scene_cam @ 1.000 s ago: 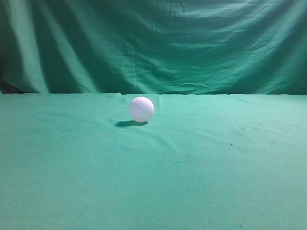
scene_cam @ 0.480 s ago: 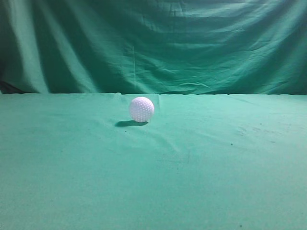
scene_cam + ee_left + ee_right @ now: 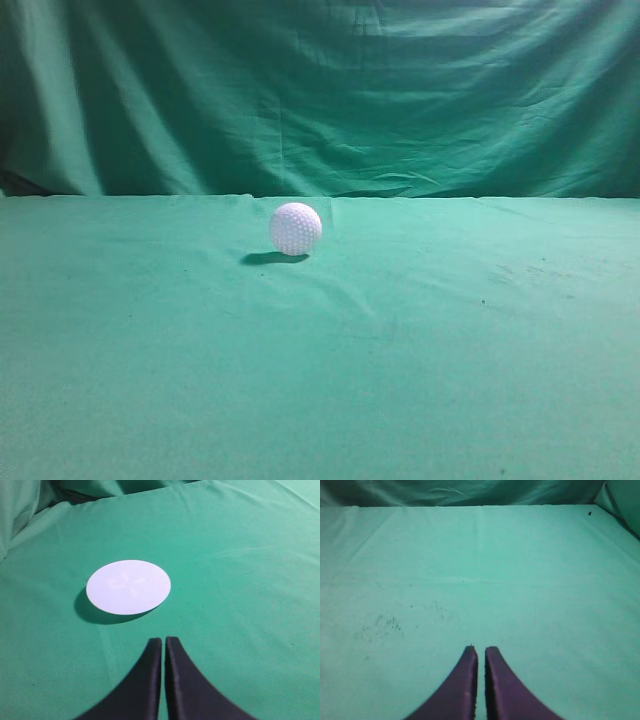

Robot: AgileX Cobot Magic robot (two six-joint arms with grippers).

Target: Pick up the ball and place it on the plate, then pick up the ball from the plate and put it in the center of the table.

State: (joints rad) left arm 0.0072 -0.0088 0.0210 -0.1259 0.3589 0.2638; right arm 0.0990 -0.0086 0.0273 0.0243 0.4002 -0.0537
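Note:
The small white dimpled ball (image 3: 295,228) rests on the green cloth table (image 3: 420,340), towards the back and a little left of middle in the exterior view. No gripper shows in that view. A flat round white plate (image 3: 128,587) lies on the cloth in the left wrist view, just ahead and left of my left gripper (image 3: 163,640), which is shut and empty above the cloth. My right gripper (image 3: 479,650) is shut and empty over bare cloth. The ball is out of view in both wrist views.
A draped green backdrop curtain (image 3: 330,90) hangs behind the table's far edge. Dark specks (image 3: 382,625) mark the cloth left of the right gripper. The cloth is slightly wrinkled near the ball.

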